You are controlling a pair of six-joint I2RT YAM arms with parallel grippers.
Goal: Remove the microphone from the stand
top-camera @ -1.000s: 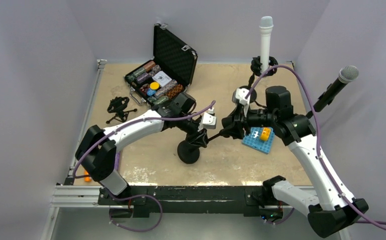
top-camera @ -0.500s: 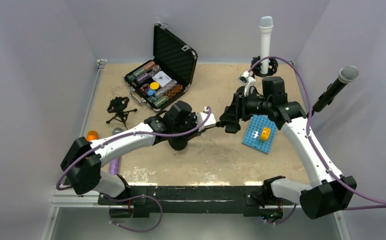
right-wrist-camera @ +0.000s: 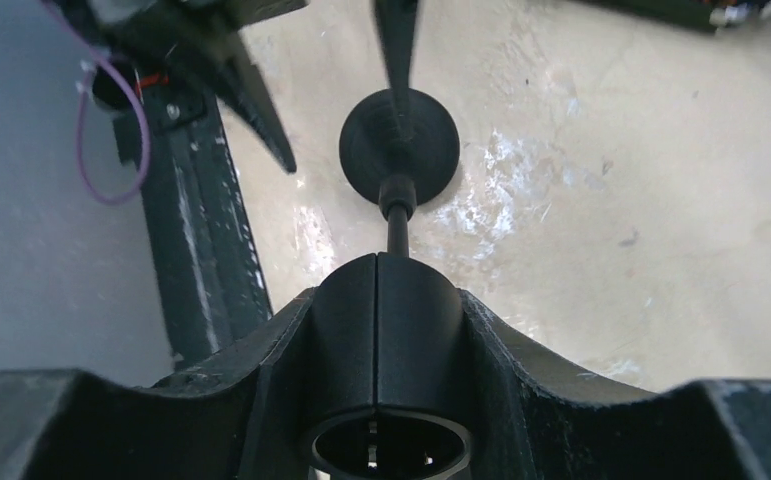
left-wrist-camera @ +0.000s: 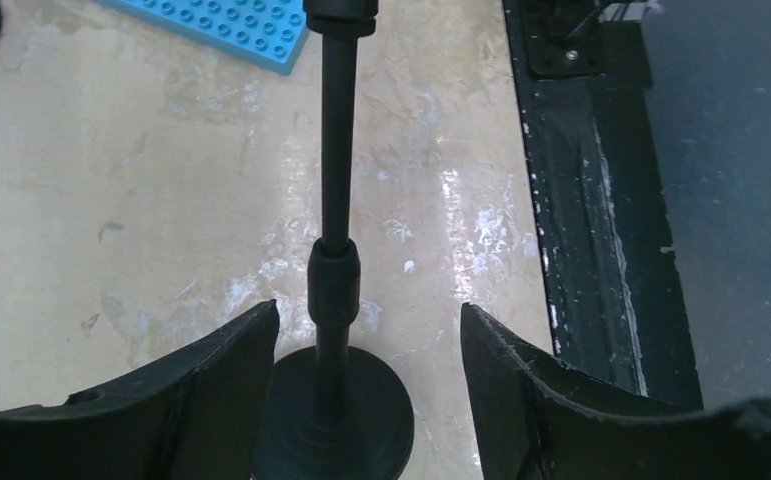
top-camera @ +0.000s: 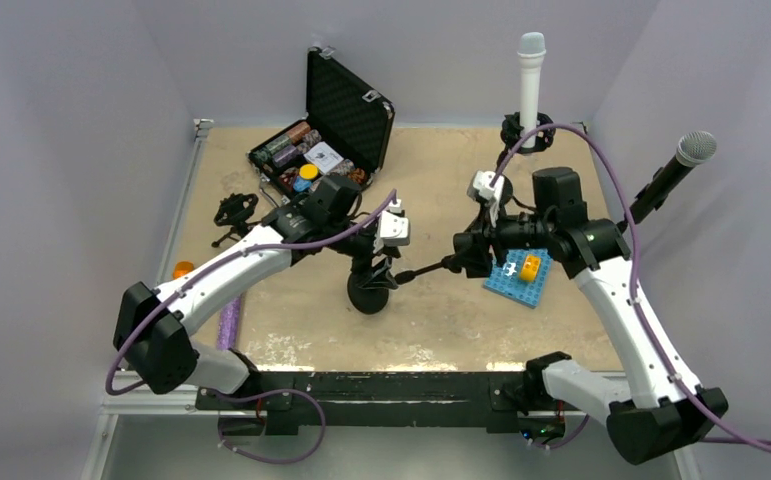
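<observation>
Right gripper [top-camera: 464, 252] clamped on stiff black cylindrical clip [right-wrist-camera: 389, 330] atop black round-base stand [top-camera: 371, 296]; left gripper [left-wrist-camera: 366, 330] spread around its pole [left-wrist-camera: 338, 150]; likely light, slick.

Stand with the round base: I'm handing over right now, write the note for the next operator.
Left gripper open, fingers either side of the pole above the round base.
Right gripper shut on the top clip; no microphone shows in it.
White microphone at the back and black microphone by the right wall sit in holders.
Nothing visibly removed. Left: confirm the target microphone, lift it out.
</observation>
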